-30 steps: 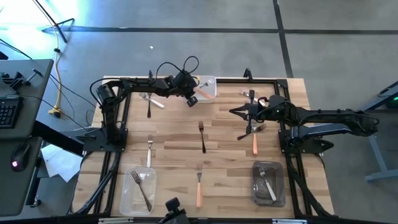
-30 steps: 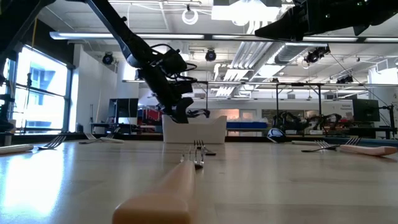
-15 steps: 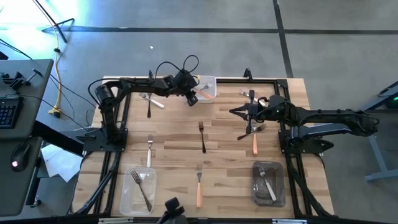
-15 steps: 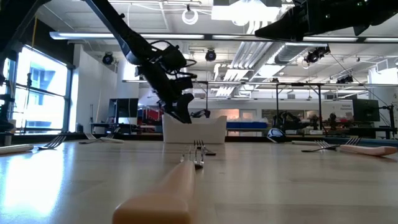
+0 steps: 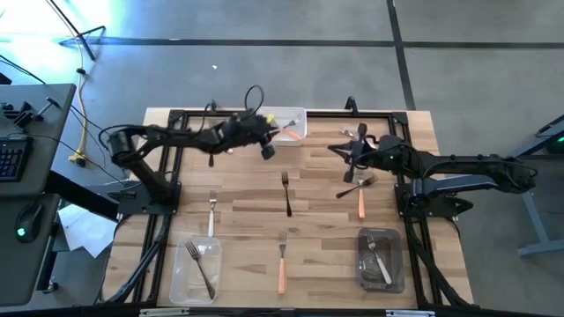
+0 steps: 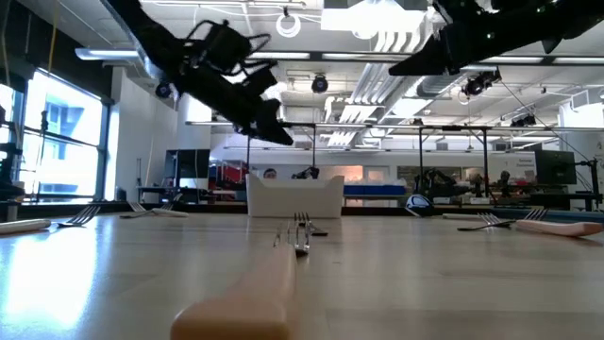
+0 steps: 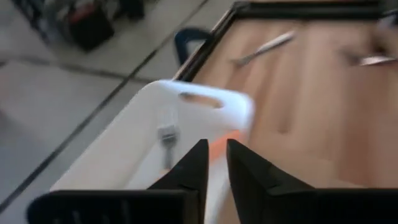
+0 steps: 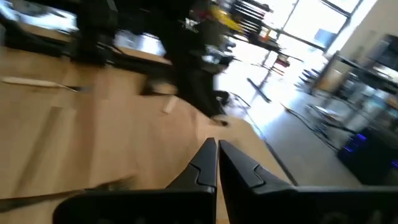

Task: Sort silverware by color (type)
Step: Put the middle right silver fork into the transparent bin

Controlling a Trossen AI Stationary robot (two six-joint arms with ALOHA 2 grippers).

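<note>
Pale wooden planks make up my table [image 5: 317,180], ringed by a black frame, with grey floor all around it. At its near left corner sits a clear tray [image 5: 196,270] holding a dark fork [image 5: 201,267]. Just behind it a white-handled fork [image 5: 211,214] lies on the bare wood.

My left arm reaches in low from its post at the table's left side, stretched along the far edge, and my left gripper [image 5: 266,151] hangs above the table just beside the white tray [image 5: 292,124] at the far edge. From the wrist, its fingers [image 7: 198,163] stand a narrow slit apart with nothing between them. In that tray lie an orange-handled fork [image 5: 288,135] and a fork head [image 7: 166,135].

Mid-table a dark fork [image 5: 286,193] lies lengthwise, and nearer the front an orange-handled fork [image 5: 281,265].

My right arm extends from the right side toward the centre, raised over the table, its right gripper [image 5: 339,149] closed tight and empty. Below it lie a dark fork [image 5: 356,186] and an orange-handled fork [image 5: 360,202], crossing. The grey tray [image 5: 381,261] at the near right holds one more fork [image 5: 379,255].
</note>
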